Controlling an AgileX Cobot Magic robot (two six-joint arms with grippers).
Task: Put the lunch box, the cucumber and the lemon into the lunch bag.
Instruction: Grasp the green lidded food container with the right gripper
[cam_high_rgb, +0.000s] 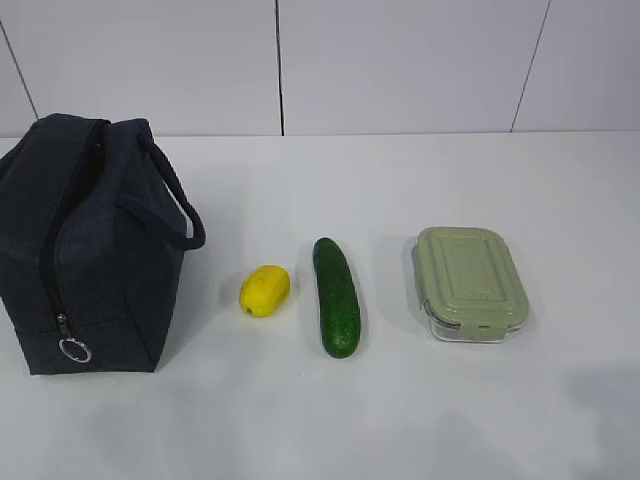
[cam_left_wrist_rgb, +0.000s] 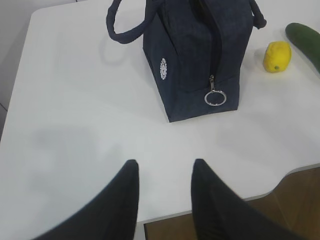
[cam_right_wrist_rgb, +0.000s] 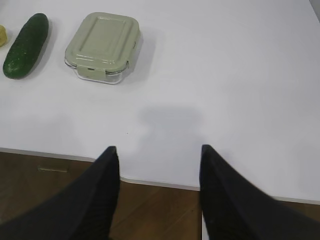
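The only marking I can find is a small round white logo on the side panel of the lunch bag; it is too small for me to read any letters; the lid of the lunch box shows moulded ridges but no writing I can make out.

The lunch bag stands upright at the left of the white table, its zipper running down the near end to a silver ring pull hanging low; one loop handle droops toward the lemon; the lemon lies just beside the bag, the cucumber lies next to it pointing away from me, and the lunch box sits further right, apart from the cucumber, lid snapped on.

My left gripper hangs over bare table at the near edge, well short of the bag, fingers moderately apart and holding nothing; my right gripper hovers at the table edge, well apart from the lunch box, fingers spread wider and likewise empty; nothing lies between either hand and the things.
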